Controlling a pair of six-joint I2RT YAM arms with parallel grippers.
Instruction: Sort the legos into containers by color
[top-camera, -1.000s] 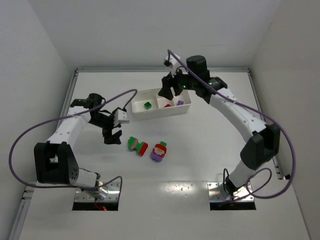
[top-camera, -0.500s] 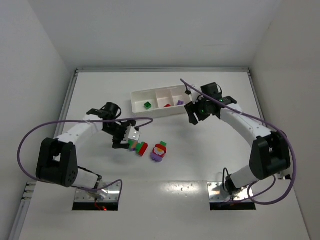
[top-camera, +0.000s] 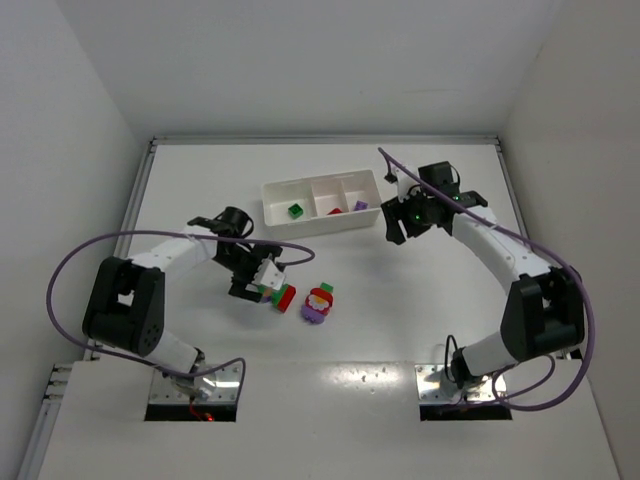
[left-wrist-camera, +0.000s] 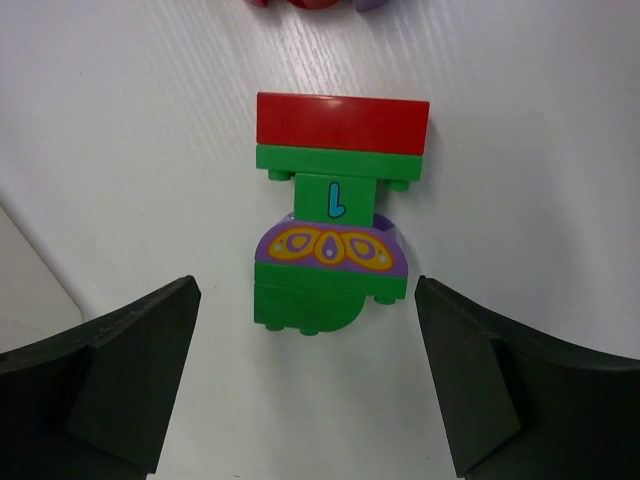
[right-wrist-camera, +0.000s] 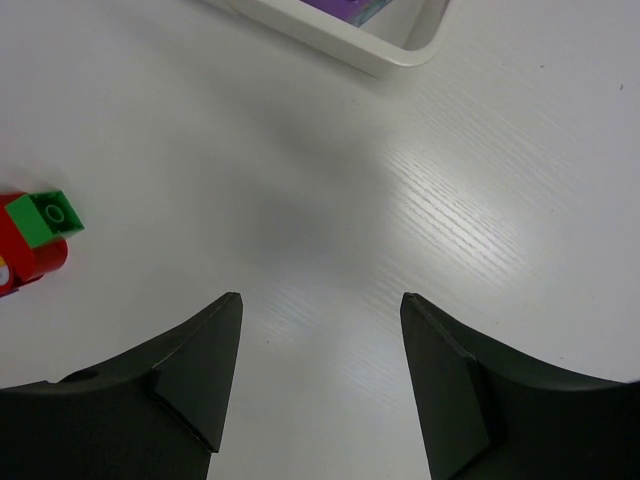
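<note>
The left gripper (left-wrist-camera: 305, 300) was the nearer one. Its fingers (left-wrist-camera: 120, 360) were wide apart and held nothing. The first clump (left-wrist-camera: 335, 225) lay right in front of it, a bit left of the middle of the table (top-camera: 200, 180). The clump's long way pointed straight out from the gripper, with the green end near and the red end far. Only the green end sat level with the fingertips, one on each side, not touching. I think the gripper had to go forward a little before it squeezed.

The right gripper (top-camera: 392, 225) was wide and empty too. It was off the right end of the tray (top-camera: 320, 230), which sat by the middle of the far edge. The second clump (top-camera: 318, 303) lay just beside the first, toward the right edge.

A second before, the left gripper was nearer the left edge, a little apart from the clump, and the right gripper hung over the tray.
</note>
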